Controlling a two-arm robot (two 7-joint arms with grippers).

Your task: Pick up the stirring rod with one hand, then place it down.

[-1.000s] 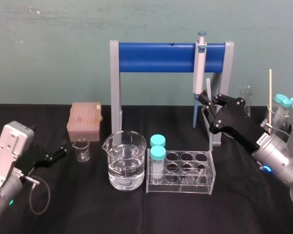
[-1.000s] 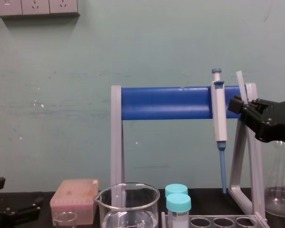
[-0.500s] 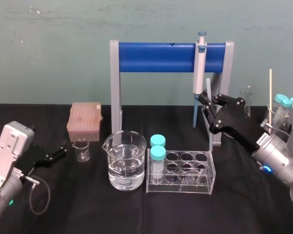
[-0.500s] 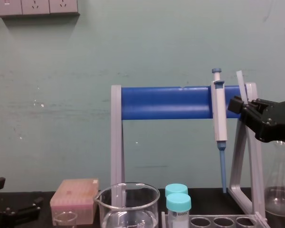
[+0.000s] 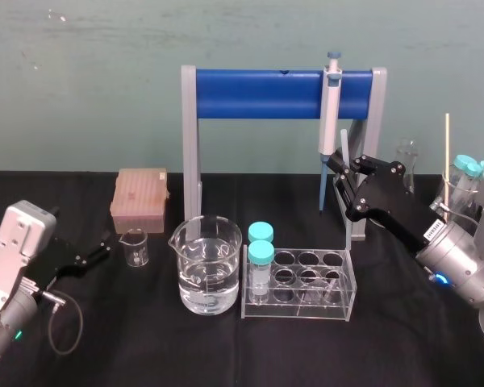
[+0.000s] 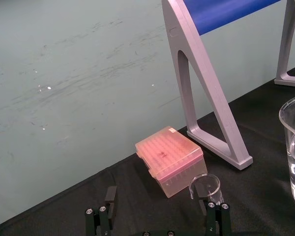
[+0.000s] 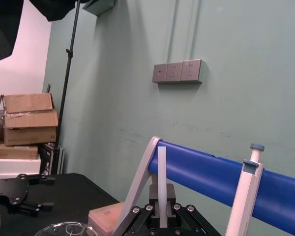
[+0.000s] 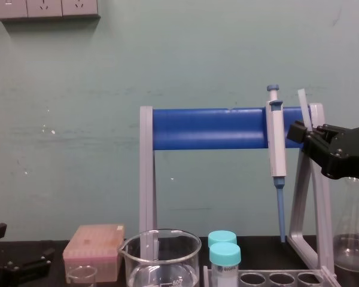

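Observation:
The stirring rod [image 5: 344,145] is a thin whitish translucent rod that stands nearly upright in the air, its upper end rising above my right gripper [image 5: 340,167]. That black blocky gripper is shut on the rod's upper part, just right of the hanging pipette [image 5: 329,113]. In the chest view the rod [image 8: 303,106] crosses the blue bar's right end above the right gripper [image 8: 299,133]. The right wrist view shows the rod [image 7: 162,177] clamped between the two fingers. My left gripper [image 5: 105,247] rests low at the table's left, open, with nothing in it.
A grey stand with a blue bar [image 5: 258,94] spans the back. In front stand a water-filled beaker [image 5: 206,266] and a clear tube rack [image 5: 306,282] with capped tubes. A pink tip box [image 5: 140,199] and a small beaker [image 5: 135,247] are left; flasks [image 5: 460,189] are right.

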